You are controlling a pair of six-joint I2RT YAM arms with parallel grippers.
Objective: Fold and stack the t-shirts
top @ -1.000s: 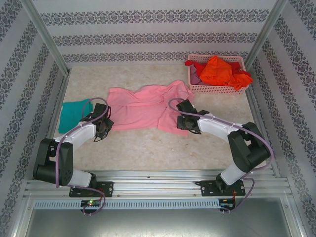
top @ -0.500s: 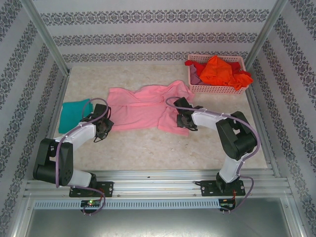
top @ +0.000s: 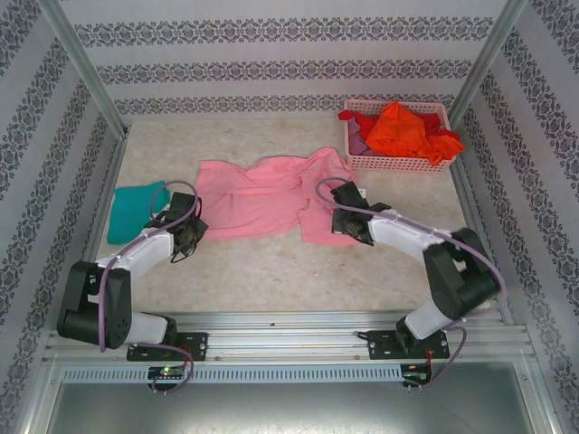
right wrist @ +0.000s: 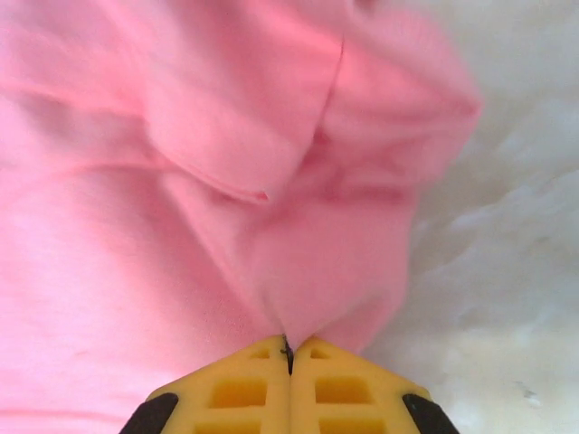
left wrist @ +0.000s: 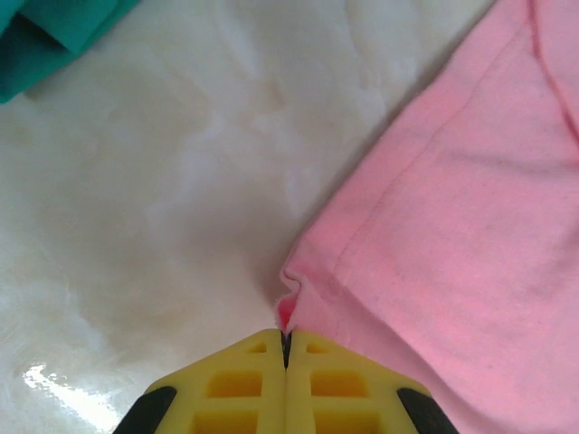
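Your left pincer (left wrist: 286, 339) and right pincer (right wrist: 288, 348) each pinch just a thin near edge of the pink t-shirt (top: 262, 194) spread mid tabletop (top: 271, 271). Lift unevenly and a corner may slip free.

the top view is bright and even, sharp except for the motion-blurred right arm, with only soft, faint shadows. in the left wrist view a white glare patch shines on the counter (left wrist: 145, 199) at lower left. the right wrist view is softer, with the pink t-shirt (right wrist: 181, 181) blurred up close and its brightest folds washed out.
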